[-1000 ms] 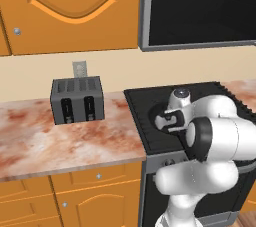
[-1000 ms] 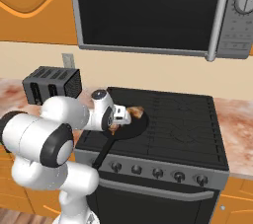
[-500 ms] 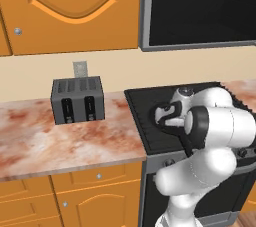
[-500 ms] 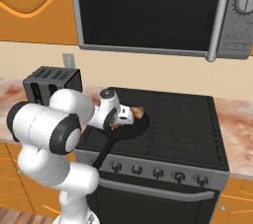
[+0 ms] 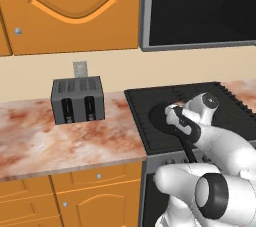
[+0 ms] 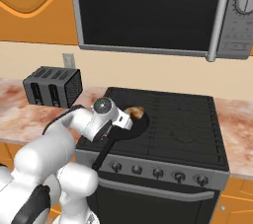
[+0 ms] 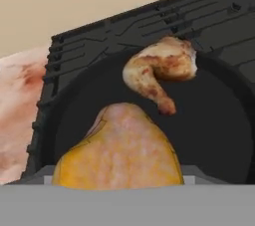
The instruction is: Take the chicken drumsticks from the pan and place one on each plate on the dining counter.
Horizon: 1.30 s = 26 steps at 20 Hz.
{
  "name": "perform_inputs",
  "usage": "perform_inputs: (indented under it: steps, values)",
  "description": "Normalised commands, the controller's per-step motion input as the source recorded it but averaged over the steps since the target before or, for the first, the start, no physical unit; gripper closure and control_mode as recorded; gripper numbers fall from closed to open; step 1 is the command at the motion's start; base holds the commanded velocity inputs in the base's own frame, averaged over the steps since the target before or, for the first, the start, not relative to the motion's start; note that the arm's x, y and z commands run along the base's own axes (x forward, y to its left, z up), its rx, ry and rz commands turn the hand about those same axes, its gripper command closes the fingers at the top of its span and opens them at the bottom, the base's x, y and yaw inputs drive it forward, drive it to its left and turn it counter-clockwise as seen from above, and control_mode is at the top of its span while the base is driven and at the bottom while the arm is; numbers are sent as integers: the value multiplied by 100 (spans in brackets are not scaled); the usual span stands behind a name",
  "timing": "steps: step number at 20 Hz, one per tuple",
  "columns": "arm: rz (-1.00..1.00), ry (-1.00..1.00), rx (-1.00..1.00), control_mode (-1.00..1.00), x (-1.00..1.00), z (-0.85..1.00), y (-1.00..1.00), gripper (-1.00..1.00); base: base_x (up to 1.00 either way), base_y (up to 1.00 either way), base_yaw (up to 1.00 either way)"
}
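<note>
The robot is picking up the first drumstick (image 7: 119,155) from inside the pan (image 7: 219,120), and its jaws are closing partway around it. The other drumstick (image 7: 159,70) is lying farther back in the pan. Next, it probably needs to lift this one straight up out of the pan.

No text or label can be read.

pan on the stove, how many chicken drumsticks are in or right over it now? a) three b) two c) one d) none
b, the hand view shows one drumstick lying at the far side of the pan and a second drumstick close up at the bottom of the view.
</note>
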Motion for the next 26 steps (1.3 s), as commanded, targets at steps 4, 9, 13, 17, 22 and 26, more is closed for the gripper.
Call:
perform_inputs:
  steps: [4,9,13,17,22,26]
  values:
    - [-41,9,2,-100,-11,100,-2,100,0,0,0]
    - [-27,35,20,-100,-96,100,-40,100,0,0,0]
    - [-1,43,1,-100,-100,100,2,100,0,0,0]
    - [0,9,0,-100,-100,63,33,100,0,0,0]
    - [1,-5,-3,-100,-51,-48,6,100,0,0,0]
    - [-2,0,-2,-100,-1,-15,1,100,0,0,0]
